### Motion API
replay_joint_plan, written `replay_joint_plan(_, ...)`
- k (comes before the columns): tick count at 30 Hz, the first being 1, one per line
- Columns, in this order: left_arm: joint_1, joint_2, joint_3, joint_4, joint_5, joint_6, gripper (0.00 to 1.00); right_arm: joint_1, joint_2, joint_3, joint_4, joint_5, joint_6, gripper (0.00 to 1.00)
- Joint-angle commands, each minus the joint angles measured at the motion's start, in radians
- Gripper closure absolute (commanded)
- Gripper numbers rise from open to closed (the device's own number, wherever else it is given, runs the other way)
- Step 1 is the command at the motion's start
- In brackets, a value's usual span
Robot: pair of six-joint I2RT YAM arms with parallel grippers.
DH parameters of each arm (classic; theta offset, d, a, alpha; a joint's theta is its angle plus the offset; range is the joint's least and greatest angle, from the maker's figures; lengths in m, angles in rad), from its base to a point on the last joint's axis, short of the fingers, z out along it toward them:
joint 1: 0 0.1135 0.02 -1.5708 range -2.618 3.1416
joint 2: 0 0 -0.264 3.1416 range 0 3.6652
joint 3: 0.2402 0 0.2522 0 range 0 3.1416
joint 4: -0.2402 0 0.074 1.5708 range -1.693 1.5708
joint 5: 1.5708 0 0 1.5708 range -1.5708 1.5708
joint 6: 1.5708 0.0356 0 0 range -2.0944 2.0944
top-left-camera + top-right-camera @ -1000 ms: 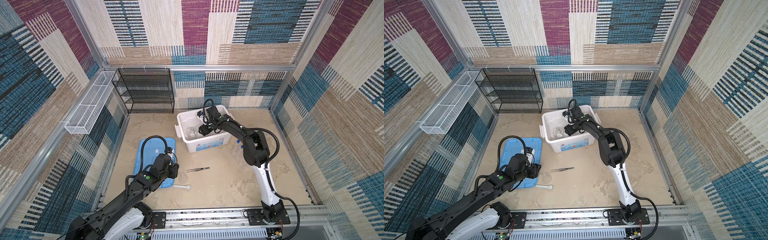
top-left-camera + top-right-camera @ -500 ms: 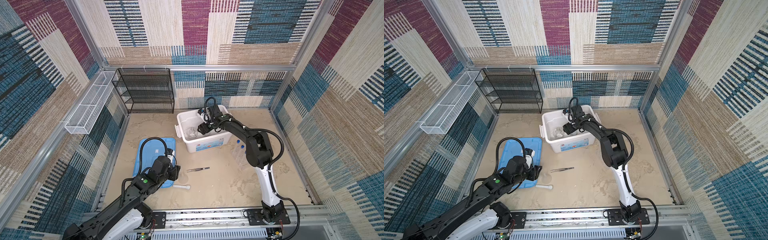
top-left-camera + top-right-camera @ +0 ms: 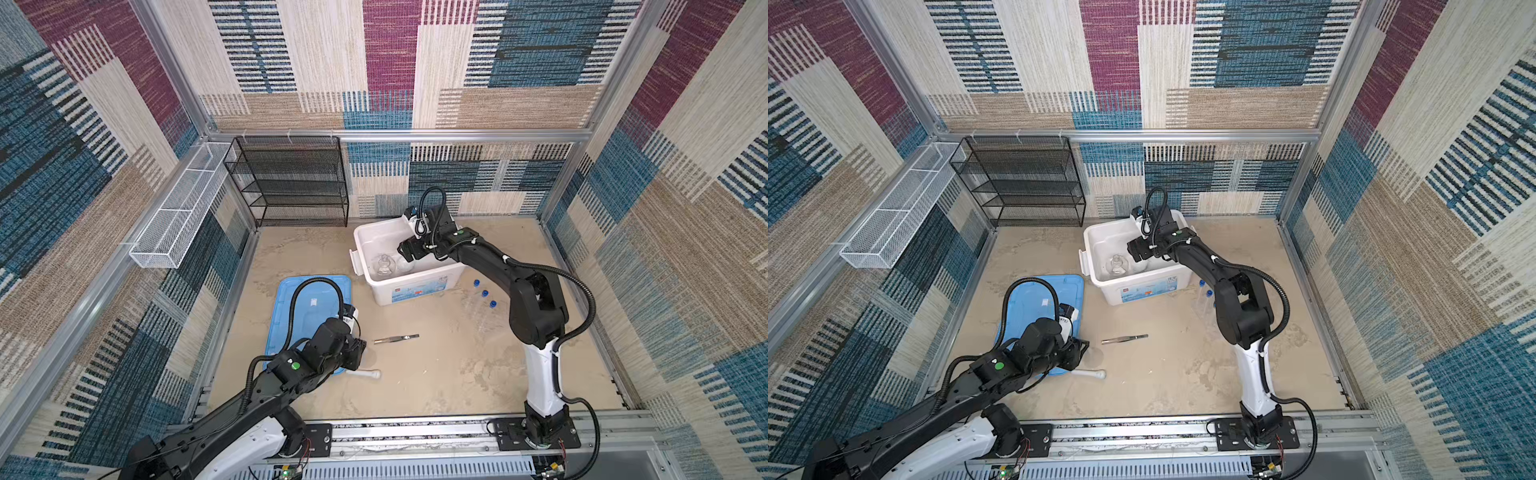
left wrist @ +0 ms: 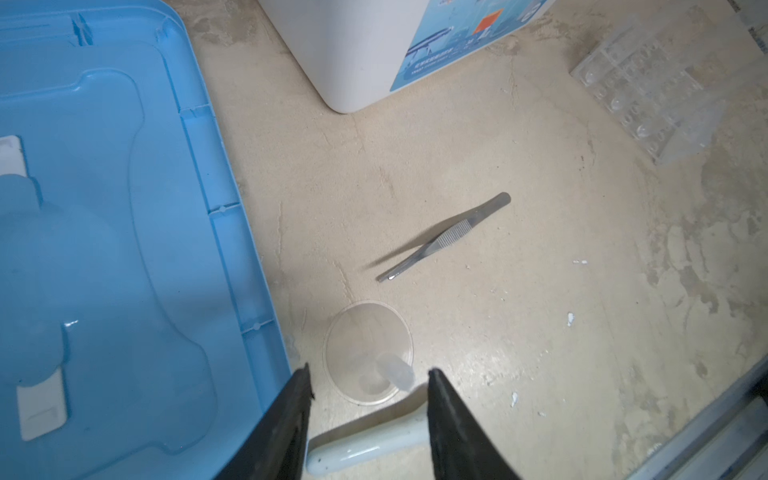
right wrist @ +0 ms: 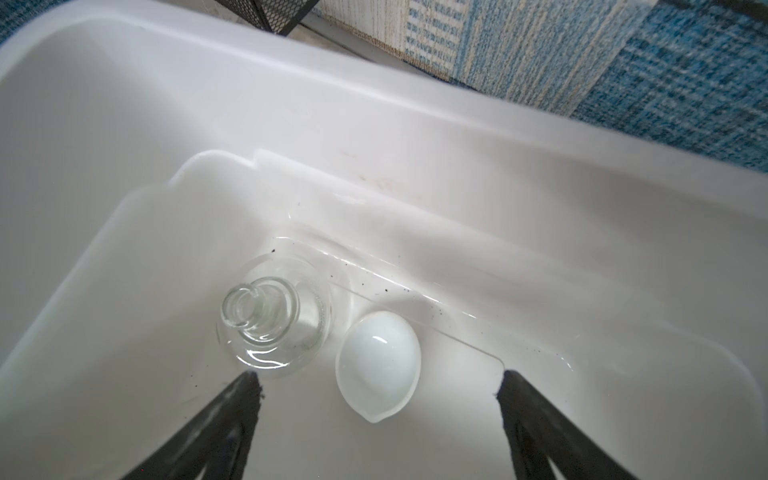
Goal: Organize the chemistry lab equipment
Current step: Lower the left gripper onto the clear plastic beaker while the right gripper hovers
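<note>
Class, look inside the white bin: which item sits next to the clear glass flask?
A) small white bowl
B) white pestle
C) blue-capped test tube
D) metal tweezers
A: the right wrist view shows the small white bowl beside the glass flask on the floor of the white bin.

Flask [image 5: 274, 316] and bowl [image 5: 378, 365] side by side in bin [image 5: 457, 137], dish [image 4: 368, 351] between lid [image 4: 124, 208] and tweezers [image 4: 446, 237], pestle [image 4: 365, 446] before dish

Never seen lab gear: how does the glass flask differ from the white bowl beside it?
The flask is clear glass; the bowl is solid white. The flask narrows to a small neck; the bowl is wide open with a pouring lip. Both stand upright in the tub.
</note>
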Motion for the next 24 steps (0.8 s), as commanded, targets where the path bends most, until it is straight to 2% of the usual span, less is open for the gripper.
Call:
replay_joint_plan(1,-0.026,0.030,0.018,-0.011,-0.025,-0.016,0.56,0.000,-0.038,-0.030,0.091,0.034,0.032,0.05)
replay_joint_plan(6,-0.070,0.107,0.044,-0.012,-0.045,-0.012,0.60,-0.003,-0.077,-0.076,0.123,0.060,0.042,0.01)
replay_joint_plan(20,-0.115,0.234,0.097,-0.022,-0.099,-0.015,0.71,-0.010,-0.162,-0.165,0.172,0.081,0.037,0.00)
replay_joint_plan(24,-0.123,0.252,0.106,-0.030,-0.112,-0.022,0.77,-0.013,-0.177,-0.207,0.181,0.081,0.034,0.00)
